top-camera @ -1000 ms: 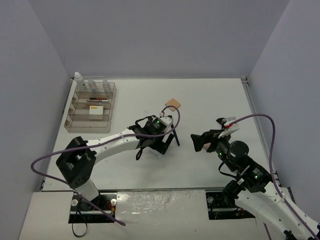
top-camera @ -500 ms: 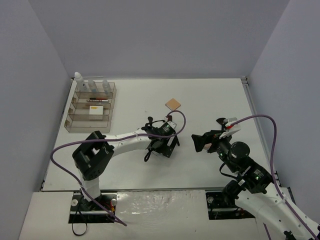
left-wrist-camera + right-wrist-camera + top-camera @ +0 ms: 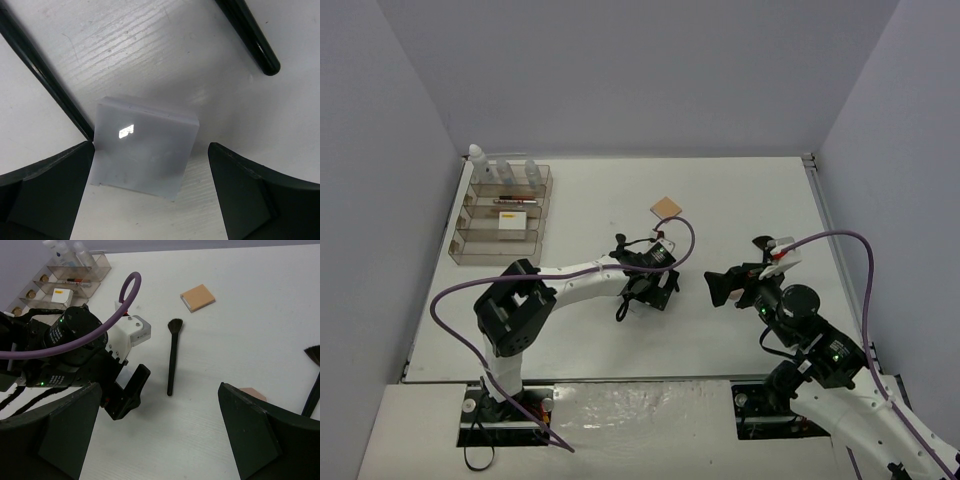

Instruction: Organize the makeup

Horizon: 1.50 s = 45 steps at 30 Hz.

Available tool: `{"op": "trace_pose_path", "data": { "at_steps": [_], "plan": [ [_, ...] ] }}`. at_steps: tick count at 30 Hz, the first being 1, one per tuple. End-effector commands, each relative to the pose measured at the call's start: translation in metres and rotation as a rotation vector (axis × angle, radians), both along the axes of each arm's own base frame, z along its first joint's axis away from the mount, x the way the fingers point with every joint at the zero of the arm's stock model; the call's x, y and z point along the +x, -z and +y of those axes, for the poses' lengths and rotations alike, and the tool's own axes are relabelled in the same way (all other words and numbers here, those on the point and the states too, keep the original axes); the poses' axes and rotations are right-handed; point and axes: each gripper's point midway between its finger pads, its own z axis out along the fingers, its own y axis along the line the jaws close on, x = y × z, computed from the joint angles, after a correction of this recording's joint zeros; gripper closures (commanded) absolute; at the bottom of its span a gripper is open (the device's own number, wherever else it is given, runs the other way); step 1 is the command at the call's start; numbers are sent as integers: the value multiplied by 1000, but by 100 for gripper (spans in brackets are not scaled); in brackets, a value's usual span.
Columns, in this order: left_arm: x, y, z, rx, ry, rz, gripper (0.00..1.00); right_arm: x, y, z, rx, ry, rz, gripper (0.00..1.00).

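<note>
Under your left tool [image 3: 151, 162], spread wide, centre on the white square pad [image 3: 142, 137], keep off the brush handle [image 3: 47, 80] just beside it, then close.

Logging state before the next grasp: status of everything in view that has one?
White square pad: flat on table, ungripped.
Left gripper: open, straddling that pad.
Right gripper: open, empty.
Black makeup brush: lying on table, loose.
Tan square compact: closed, flat on table.
Clear smoky plastic tiered organizer: upright, partly filled.
Small clear bottles: upright in organizer's back row.
</note>
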Motion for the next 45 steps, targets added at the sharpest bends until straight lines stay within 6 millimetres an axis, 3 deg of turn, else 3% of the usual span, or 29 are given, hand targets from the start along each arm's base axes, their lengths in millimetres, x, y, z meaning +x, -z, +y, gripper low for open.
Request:
{"op": "trace_pose_path", "data": {
  "at_steps": [1,13,23,28,31,37,42,45],
  "plan": [
    [6,-21,8,20,-27,-49,3,6,-30,-2,52,26,-68,0],
    [5,-10,18,53,-35,-29,3,2,-31,0,65,9,-74,0],
    [-5,8,10,-27,-50,53,4,1,-31,0,67,5,-76,0],
    [-6,10,14,-48,-67,68,9,2,-30,-1,66,11,-74,0],
    [-7,9,17,-51,-73,69,21,2,-30,-1,65,12,-73,0],
    [-9,-10,25,-69,-93,30,45,2,-29,-1,65,11,-73,0],
    [-12,-42,43,-75,-106,-28,53,2,-30,-2,65,14,-75,0],
    [-7,-73,60,-94,-139,-95,55,3,-31,-2,66,17,-77,0]
  ]
}}
